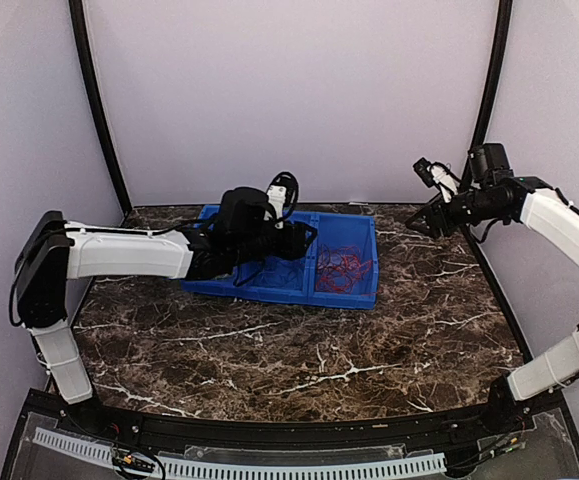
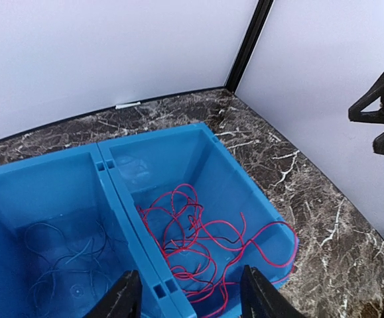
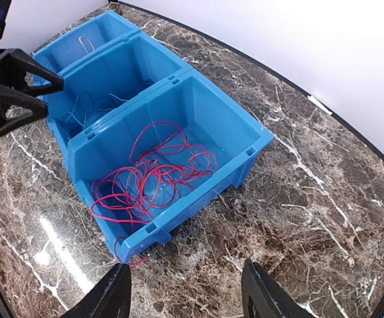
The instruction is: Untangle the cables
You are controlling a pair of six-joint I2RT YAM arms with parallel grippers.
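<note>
Tangled thin red cables [image 3: 153,177] lie piled in the right-end compartment of a blue plastic bin row [image 3: 246,143], with one loop over its rim. Thin blue cables [image 2: 64,260] lie loose in the next compartment to the left. The bins sit at the back of the dark marble surface [image 1: 269,350]. Left gripper [image 2: 190,293] hovers above the bins, released, holding nothing. Right gripper [image 3: 185,293] is up and off to the right, fingers apart, empty.
</note>
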